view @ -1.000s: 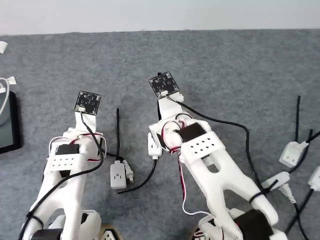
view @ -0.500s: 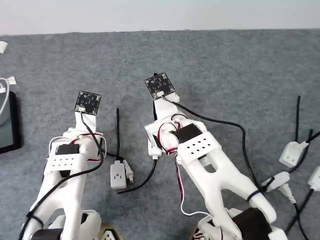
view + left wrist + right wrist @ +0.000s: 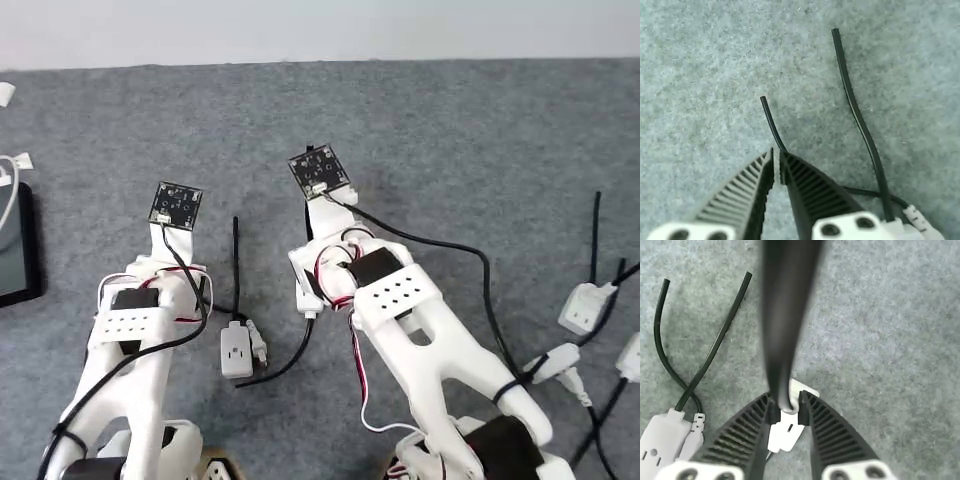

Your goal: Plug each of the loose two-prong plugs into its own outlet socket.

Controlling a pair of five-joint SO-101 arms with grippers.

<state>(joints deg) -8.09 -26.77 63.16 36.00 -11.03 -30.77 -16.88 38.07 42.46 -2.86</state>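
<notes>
Right gripper [image 3: 786,410] clamps a white plug [image 3: 785,436] at its cord end near the mat's [image 3: 480,130] middle, evidently to carry it to the socket [image 3: 236,356]; left gripper [image 3: 776,156], jaws nearly closed, holds nothing.

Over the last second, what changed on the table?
The right arm swung slightly toward the left arm, with the white plug clamped in the right gripper. Nearly all of that happened in the first half second. The left arm and the outlet socket stayed put.
</notes>
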